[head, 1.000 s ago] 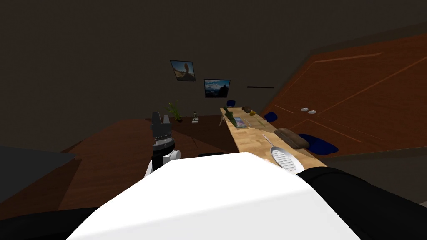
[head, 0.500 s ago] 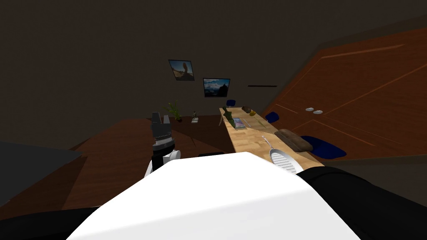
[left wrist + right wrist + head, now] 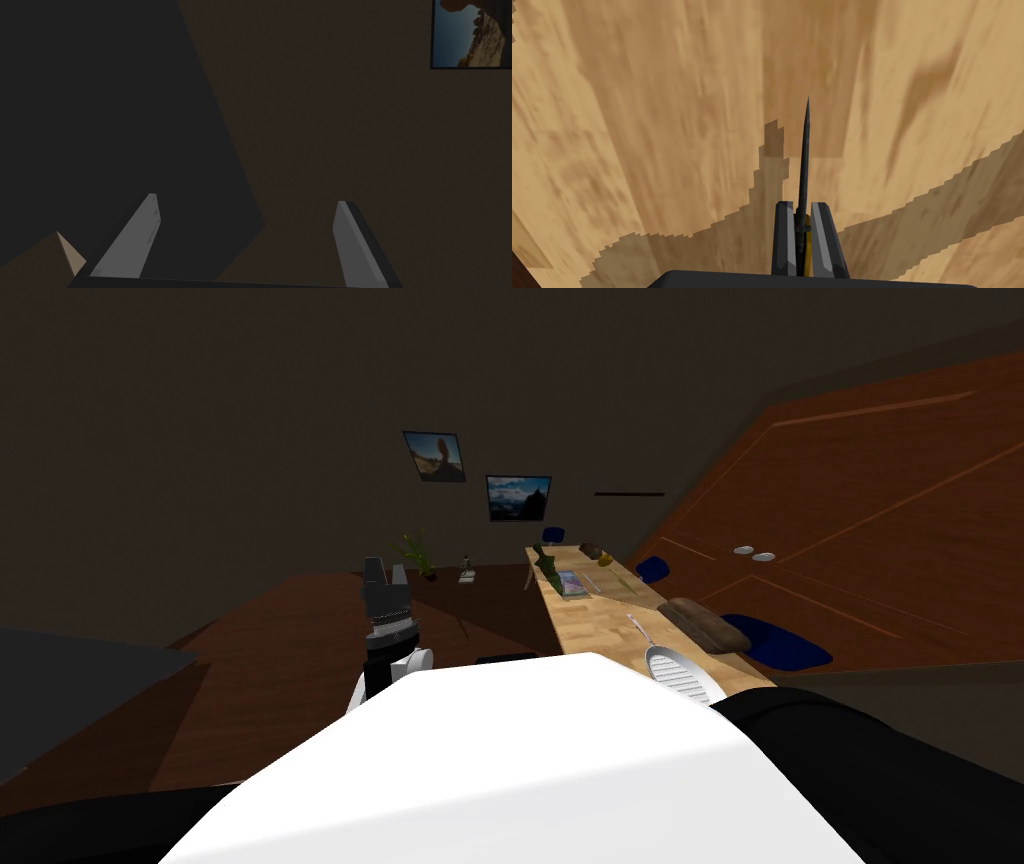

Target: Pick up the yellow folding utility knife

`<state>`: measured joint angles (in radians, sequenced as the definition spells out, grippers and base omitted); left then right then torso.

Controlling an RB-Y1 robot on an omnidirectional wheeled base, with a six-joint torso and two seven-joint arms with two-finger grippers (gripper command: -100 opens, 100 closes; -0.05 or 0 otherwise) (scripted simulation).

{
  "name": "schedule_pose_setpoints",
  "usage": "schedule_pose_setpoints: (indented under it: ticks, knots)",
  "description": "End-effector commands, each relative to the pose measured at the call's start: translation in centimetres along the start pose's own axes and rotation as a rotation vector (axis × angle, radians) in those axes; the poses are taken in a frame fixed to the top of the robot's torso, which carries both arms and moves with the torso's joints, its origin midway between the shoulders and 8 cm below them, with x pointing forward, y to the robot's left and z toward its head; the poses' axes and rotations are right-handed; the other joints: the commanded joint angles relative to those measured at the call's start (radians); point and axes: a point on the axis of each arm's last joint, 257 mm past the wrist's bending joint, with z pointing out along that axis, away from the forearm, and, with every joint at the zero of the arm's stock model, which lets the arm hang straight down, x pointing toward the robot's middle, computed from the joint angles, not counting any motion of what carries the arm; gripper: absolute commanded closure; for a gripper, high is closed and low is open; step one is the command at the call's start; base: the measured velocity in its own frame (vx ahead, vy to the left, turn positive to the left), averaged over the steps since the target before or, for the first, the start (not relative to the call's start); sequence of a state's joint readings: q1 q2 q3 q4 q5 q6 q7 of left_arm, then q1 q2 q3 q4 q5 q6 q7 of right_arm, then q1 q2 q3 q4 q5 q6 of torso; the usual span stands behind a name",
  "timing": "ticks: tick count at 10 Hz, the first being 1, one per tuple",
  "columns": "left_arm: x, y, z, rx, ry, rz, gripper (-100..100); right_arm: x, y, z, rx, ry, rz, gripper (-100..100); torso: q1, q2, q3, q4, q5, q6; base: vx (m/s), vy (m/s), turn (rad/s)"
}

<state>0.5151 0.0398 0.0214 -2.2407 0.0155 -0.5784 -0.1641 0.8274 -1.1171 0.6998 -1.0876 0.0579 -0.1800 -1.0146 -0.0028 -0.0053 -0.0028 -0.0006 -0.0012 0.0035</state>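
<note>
— Gripping anything, the right gripper (image 3: 802,204)?
— Yes: its fingers clamp the yellow-handled utility knife (image 3: 804,160), the dark blade pointing out over the light wooden table (image 3: 662,100).
— And the left gripper (image 3: 246,200)?
— Fingers spread, holding nothing, raised left of the table. Farther along, a ribbed pan (image 3: 680,673) lies on it.

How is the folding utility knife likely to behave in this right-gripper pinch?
The utility knife is probably stiff: its thin dark blade stands straight out from the shut right gripper. Pinched across its narrow yellow handle, it might pivot if bumped. It looks light, slim against the fingers.
</note>
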Motion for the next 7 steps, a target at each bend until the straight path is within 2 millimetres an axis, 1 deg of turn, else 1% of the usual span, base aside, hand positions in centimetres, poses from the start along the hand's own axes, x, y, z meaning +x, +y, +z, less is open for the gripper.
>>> schedule_pose_setpoints:
  ticks: [1, 3, 4, 5, 6, 7]
  knots:
    - [0.0, 0.0, 0.0, 0.000, 0.000, 0.000, 0, 0.0, 0.0, 0.0, 0.000, 0.000, 0.000, 100, 0.000, 0.000, 0.000, 0.000, 0.000, 0.000, 0.000, 0.000, 0.000]
    - [0.0, 0.0, 0.0, 0.000, 0.000, 0.000, 0, 0.0, 0.0, 0.0, 0.001, 0.000, 0.000, 100, 0.000, 0.001, 0.000, 0.000, 0.000, 0.000, 0.000, 0.000, 0.000]
    - [0.0, 0.0, 0.0, 0.000, 0.000, 0.000, 0, 0.0, 0.0, 0.0, 0.001, 0.000, 0.000, 0, 0.000, 0.001, 0.001, 0.000, 0.000, 0.000, 0.000, 0.000, 0.000]
    - [0.0, 0.0, 0.0, 0.000, 0.000, 0.000, 0, -0.6, 0.2, -0.8, 0.004, 0.002, 0.001, 100, 0.000, 0.001, 0.001, 0.000, 0.000, 0.000, -0.005, 0.025, -0.006]
    - [0.0, 0.0, 0.0, 0.000, 0.000, 0.000, 0, -0.9, 0.2, -1.2, 0.006, 0.003, 0.001, 100, 0.001, 0.001, 0.001, 0.000, 0.001, 0.000, -0.009, 0.039, -0.003]
    - [0.0, 0.0, 0.0, 0.000, 0.000, 0.000, 0, -0.7, 0.2, -1.0, 0.005, 0.002, -0.001, 100, 0.003, 0.001, 0.000, 0.000, 0.001, 0.000, -0.004, 0.016, -0.001]
